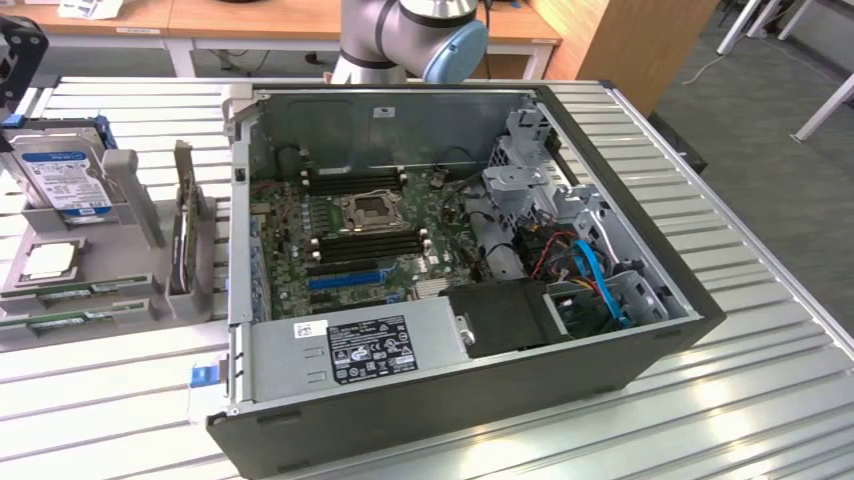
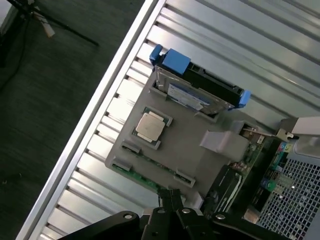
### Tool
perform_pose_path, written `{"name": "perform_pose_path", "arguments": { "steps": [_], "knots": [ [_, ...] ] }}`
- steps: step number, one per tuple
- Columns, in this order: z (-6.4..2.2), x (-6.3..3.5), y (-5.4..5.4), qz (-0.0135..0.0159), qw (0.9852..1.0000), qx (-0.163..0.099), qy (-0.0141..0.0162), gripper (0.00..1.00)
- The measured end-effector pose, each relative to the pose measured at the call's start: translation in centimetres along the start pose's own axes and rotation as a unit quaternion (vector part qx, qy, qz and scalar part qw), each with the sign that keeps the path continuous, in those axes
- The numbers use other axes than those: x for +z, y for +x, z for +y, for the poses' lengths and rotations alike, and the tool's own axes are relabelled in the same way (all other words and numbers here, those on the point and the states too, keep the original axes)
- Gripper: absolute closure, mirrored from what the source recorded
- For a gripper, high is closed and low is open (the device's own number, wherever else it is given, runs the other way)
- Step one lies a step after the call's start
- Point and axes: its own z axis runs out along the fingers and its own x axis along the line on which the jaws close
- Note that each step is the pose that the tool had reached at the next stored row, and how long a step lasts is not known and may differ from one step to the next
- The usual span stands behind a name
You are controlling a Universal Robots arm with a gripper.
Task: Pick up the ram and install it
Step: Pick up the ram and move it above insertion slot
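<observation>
The arm (image 1: 407, 30) is seen rising from its base behind the open computer case (image 1: 641, 340), with a blue-capped joint at the top of the exterior view. Its black end piece (image 1: 20, 50) is held at the exterior view's left edge, above the grey holder (image 1: 134, 290) that stands on the slatted metal table (image 1: 747, 400) just beside the case. In the wrist view the gripper (image 2: 172, 197) is pointed down at that holder (image 2: 190, 140), and its two narrow black fingers (image 2: 167, 200) are pressed together with nothing pinched between them. The fingertips are placed near one end of the ram (image 2: 136, 176); whether it is touched cannot be told. The ram is shown as a long, thin green strip set on its edge in a slot along the holder's outer rim, held by small grey clips, and it is seen in the exterior view at the holder's near edge (image 1: 56, 322). It is well apart from the black memory slots (image 1: 367, 243) on the motherboard (image 1: 300, 250) inside the case. A square processor chip (image 2: 150, 126) is laid flat in the holder beside the ram, and a hard drive (image 2: 200, 92) with blue rails is stood upright at the holder's far side.
</observation>
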Motion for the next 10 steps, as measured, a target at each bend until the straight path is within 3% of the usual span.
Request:
{"name": "perform_pose_path", "arguments": {
  "steps": [10],
  "knots": [
    [0.0, 0.0, 0.0, 0.0046, 0.9984, -0.057, 0.0003, 0.9]
  ]
}}
